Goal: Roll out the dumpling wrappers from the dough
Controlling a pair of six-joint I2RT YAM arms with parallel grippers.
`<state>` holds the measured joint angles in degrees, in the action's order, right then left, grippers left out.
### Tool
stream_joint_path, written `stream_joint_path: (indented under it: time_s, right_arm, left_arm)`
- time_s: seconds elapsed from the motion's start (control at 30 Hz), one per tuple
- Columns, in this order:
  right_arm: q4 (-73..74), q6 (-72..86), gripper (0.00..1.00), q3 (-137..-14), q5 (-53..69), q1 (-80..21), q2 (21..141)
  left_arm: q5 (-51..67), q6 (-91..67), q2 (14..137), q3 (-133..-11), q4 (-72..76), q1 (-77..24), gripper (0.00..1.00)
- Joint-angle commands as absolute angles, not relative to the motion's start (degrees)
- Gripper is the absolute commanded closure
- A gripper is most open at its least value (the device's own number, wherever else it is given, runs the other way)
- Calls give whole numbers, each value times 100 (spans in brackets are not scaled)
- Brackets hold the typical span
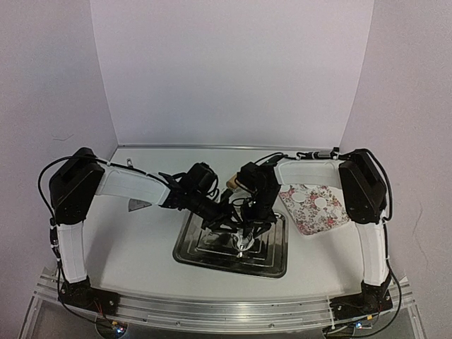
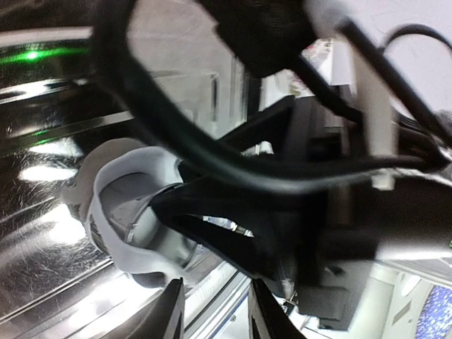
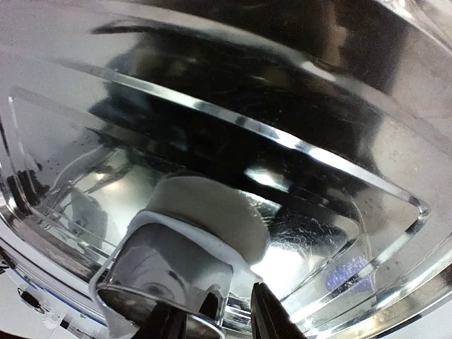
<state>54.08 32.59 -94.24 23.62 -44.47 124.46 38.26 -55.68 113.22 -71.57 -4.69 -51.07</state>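
Two wrappers (image 1: pixel 301 191) lay on a plate (image 1: pixel 311 219) on the worktop (image 1: pixel 141 247), well apart from both end effectors and to the right of the tray (image 1: pixel 272 258). The dough (image 3: pixel 212 212) sat in the tray, just ahead of the right end effector (image 3: pixel 215 314) and draped over a clear ring (image 3: pixel 159 275). The left end effector (image 2: pixel 215 318) hung near the same lump, its fingers parted with nothing seen between them. The right fingers also stood apart, with the ring's near edge reaching down between them; whether they gripped it I cannot tell.

From above, the arms crowded over the tray and hid most of the dough and ring. In the left wrist view the right arm's black body and cables blocked much of the scene, and the picture was blurred. The right wrist view cut off the ring's lower edge.

The wrappers were small, flat, round and white against the plate's flowered pattern. The dough was a thick, pale, rounded lump, with a thin skirt folded down around the ring's wall.
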Motion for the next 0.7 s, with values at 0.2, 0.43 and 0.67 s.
stream_joint_path:
  time_s: [0.2,0.43,0.67]
  right_arm:
    - [5428,3476,55,-9434,2110,-4487,11445]
    - [5403,3182,56,-9293,2188,-4494,11162]
    - [5368,2890,59,-9386,2490,-4707,11342]
  left_arm:
    - [3143,-5400,10434,-7137,-1375,-5133,60]
    - [2652,-5594,10156,-6877,-1687,-5057,56]
    - [2852,-5653,10528,-6964,-1656,-5045,61]
